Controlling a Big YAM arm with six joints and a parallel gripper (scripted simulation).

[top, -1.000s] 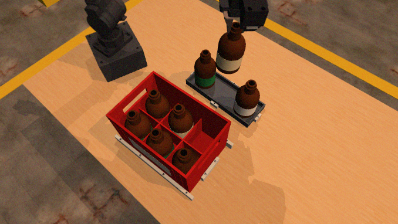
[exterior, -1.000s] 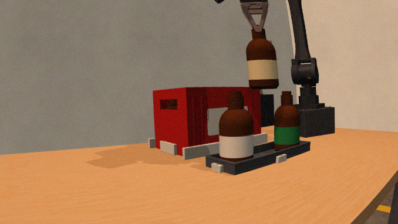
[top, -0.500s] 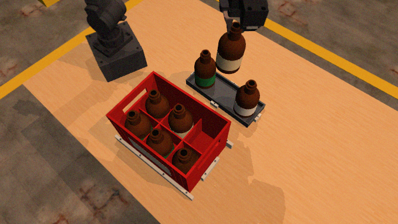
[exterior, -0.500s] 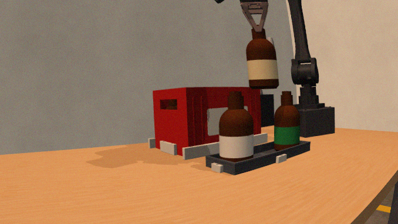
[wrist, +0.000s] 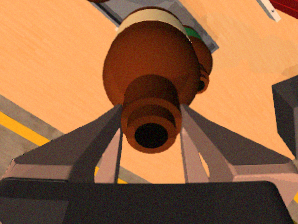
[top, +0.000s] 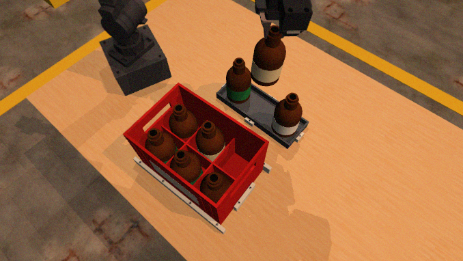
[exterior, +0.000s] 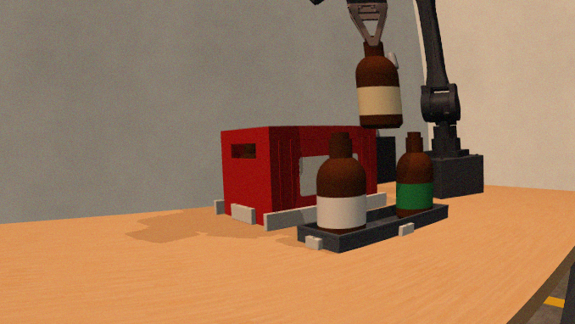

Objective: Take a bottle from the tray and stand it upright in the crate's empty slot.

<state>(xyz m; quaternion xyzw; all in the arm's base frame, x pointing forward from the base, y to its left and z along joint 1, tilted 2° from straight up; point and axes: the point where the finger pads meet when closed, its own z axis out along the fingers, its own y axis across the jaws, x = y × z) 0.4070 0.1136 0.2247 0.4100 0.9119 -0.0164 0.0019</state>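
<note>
My gripper is shut on the neck of a brown bottle with a cream label. The bottle hangs upright, high above the middle of the dark grey tray. A green-labelled bottle and a white-labelled bottle stand at the tray's two ends. The red crate holds several brown bottles. Its one empty slot is at the corner nearest the tray.
The arm's dark base stands behind the crate. Pale stop blocks lie against the crate and the tray. The table's edge runs along the yellow floor line.
</note>
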